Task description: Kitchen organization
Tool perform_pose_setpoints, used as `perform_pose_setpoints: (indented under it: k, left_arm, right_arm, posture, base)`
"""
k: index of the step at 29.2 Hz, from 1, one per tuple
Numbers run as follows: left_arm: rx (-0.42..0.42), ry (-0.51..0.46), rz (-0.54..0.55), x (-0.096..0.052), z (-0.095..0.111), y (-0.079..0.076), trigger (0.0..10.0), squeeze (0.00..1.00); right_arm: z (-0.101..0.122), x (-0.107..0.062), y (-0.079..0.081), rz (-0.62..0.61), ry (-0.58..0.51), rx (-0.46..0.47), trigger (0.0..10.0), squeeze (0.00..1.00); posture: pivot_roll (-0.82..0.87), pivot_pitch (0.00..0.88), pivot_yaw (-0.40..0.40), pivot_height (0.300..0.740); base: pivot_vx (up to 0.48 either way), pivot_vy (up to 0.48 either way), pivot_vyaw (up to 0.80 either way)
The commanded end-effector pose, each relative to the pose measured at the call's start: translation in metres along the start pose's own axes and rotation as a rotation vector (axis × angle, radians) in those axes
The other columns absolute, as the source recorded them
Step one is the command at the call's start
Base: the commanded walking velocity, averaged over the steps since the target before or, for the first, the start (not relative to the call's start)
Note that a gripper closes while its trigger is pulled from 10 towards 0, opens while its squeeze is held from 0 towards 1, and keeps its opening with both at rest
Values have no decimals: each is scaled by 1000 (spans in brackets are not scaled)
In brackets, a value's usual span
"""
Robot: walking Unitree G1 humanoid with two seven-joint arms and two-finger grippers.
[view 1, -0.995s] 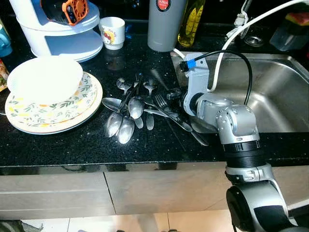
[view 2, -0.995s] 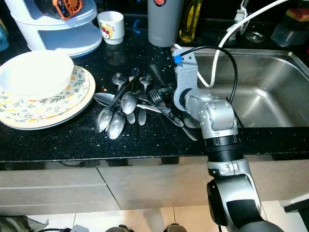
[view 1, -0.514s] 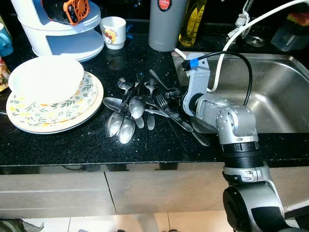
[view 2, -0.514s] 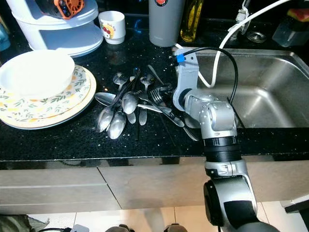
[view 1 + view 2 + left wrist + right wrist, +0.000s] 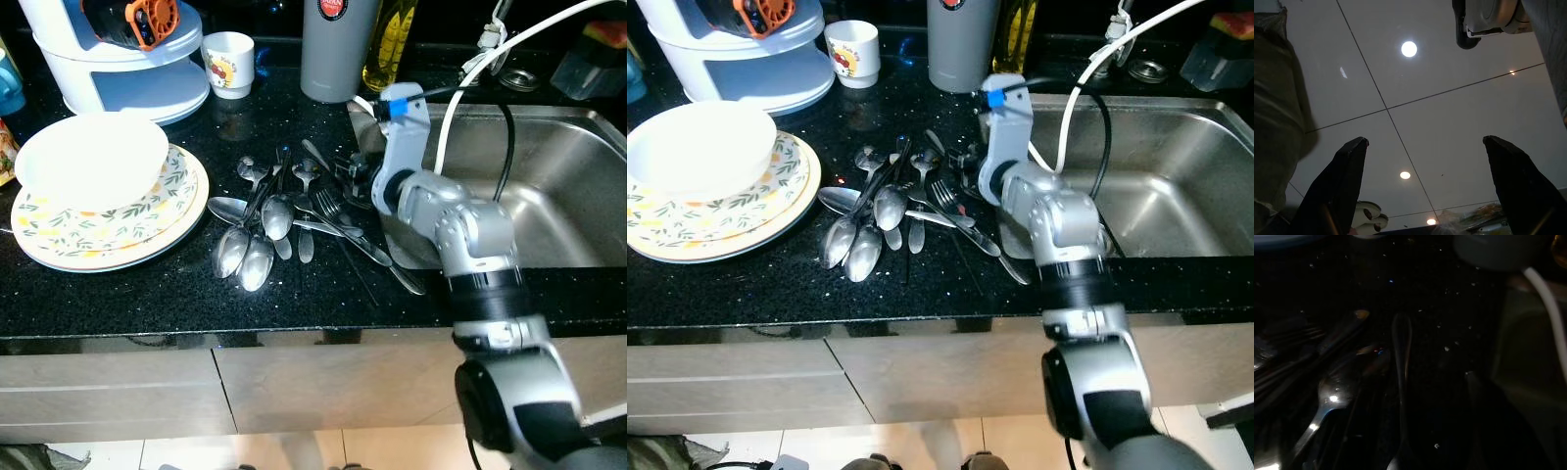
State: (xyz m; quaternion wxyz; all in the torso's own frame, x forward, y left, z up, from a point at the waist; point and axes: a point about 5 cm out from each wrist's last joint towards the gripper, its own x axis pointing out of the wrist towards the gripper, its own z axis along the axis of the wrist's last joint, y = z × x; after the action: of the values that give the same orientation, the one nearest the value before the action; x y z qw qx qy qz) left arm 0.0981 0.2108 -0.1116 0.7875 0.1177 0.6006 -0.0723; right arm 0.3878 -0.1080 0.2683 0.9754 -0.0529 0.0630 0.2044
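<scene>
From my station I take the steel sink (image 5: 558, 186) as my anchor: the heap of cutlery (image 5: 284, 215) lies on the black counter (image 5: 147, 294) just beside its left rim, spoons fanned bowl-down toward the counter's front edge, a fork and a few long handles crossing toward the sink. My right gripper (image 5: 351, 174) sits low over the sink-side edge of that heap, its black tips among the handles; I cannot tell whether its jaws are parted or clamped on anything, since the wrist housing hides them and the right wrist view is too dark, showing just a slim handle (image 5: 1401, 347) and a glinting spoon (image 5: 1327, 399). The pieces are polished metal, overlapping untidily. Farther from the sink rests a white bowl (image 5: 90, 157) on floral plates (image 5: 176, 211). My left gripper (image 5: 1427, 191) hangs idle over pale floor tiles (image 5: 1459, 127), fingers spread apart.
</scene>
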Motion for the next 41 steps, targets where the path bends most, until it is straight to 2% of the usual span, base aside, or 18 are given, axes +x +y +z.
perform_pose_setpoints:
  k: [1, 8, 9, 10, 15, 16, 19, 20, 22, 23, 24, 25, 26, 27, 28, 29, 40, 41]
  left_arm:
    - [-10, 6, -11, 0, -3, -4, 10000, 0]
    - [-9, 14, -10, 0, -6, -4, 10000, 0]
    - [-9, 16, -10, 0, -7, -4, 10000, 0]
    - [-7, 17, -9, 0, -7, -4, 10000, 0]
    - [-3, 16, -8, 0, -7, -4, 10000, 0]
    - [-3, 15, -8, 0, -6, -4, 10000, 0]
    - [-3, 14, -8, 0, -6, -4, 10000, 0]
    - [-3, 13, -9, 0, -6, -4, 10000, 0]
    - [-2, 13, -10, 0, -6, -5, 10000, 0]
    - [-2, 13, -10, 0, -6, -5, 10000, 0]
    - [-1, 13, -11, 0, -6, -5, 10000, 0]
    - [-1, 13, -11, 0, -6, -5, 10000, 0]
    - [-1, 14, -11, 0, -6, -6, 10000, 0]
    - [-1, 14, -11, 0, -6, -6, 10000, 0]
    - [-3, 16, -12, 0, -6, -6, 10000, 0]
    - [-5, 17, -12, 0, -7, -6, 10000, 0]
    - [-7, 24, -10, 0, -11, -5, 10000, 0]
    - [-8, 23, -10, 0, -10, -5, 10000, 0]
  right_arm:
    - [-10, 3, -1, -9, 64, -48, 10000, 1000]
    - [-17, 6, -4, -21, 126, -75, 10000, 1000]
    - [-20, 6, -4, -10, 148, -77, 10000, 678]
    - [-22, 7, -4, 2, 166, -80, 10000, 0]
    - [-27, 9, -5, 29, 214, -86, 10000, 0]
    - [-28, 9, -6, 33, 224, -82, 4392, 0]
    - [-30, 9, -6, 41, 237, -78, 4392, 0]
    - [-33, 9, -4, 59, 259, -57, 1373, 0]
    - [-41, 10, 1, 122, 296, 36, 1412, 0]
    - [-41, 10, 1, 122, 296, 36, 1412, 0]
    - [-45, 10, 2, 138, 316, 76, 1922, 0]
    - [-45, 10, 2, 138, 316, 76, 1922, 0]
    - [-48, 10, 2, 142, 331, 111, 2627, 0]
    - [-48, 10, 2, 142, 331, 111, 2627, 0]
    - [-49, 10, 0, 136, 337, 140, 3216, 0]
    - [-51, 10, -2, 122, 344, 168, 10000, 0]
    - [-60, 11, -9, 89, 368, 285, 10000, 0]
    - [-61, 11, -10, 86, 367, 296, 2941, 0]
  posture:
    - [23, 150, -72, 740]
    - [21, 152, -75, 740]
    - [20, 153, -75, 740]
    - [18, 151, -78, 740]
    - [12, 145, -84, 740]
    - [12, 145, -84, 740]
    - [11, 144, -86, 740]
    - [7, 144, -89, 740]
    - [-3, 146, -92, 740]
    - [-3, 146, -92, 740]
    - [-6, 148, -98, 740]
    - [-6, 148, -98, 740]
    - [-5, 149, -100, 740]
    - [-5, 149, -100, 740]
    - [-5, 152, -100, 740]
    - [-5, 152, -99, 740]
    - [-2, 156, -98, 740]
    - [-3, 156, -99, 740]
  base:
    - [0, 0, 0]
    - [0, 0, 0]
    - [0, 0, 0]
    - [0, 0, 0]
    - [0, 0, 0]
    - [0, 0, 0]
    - [0, 0, 0]
    - [0, 0, 0]
    - [0, 0, 0]
    - [0, 0, 0]
    - [0, 0, 0]
    - [0, 0, 0]
    - [0, 0, 0]
    - [0, 0, 0]
    - [0, 0, 0]
    - [0, 0, 0]
    - [0, 0, 0]
    - [0, 0, 0]
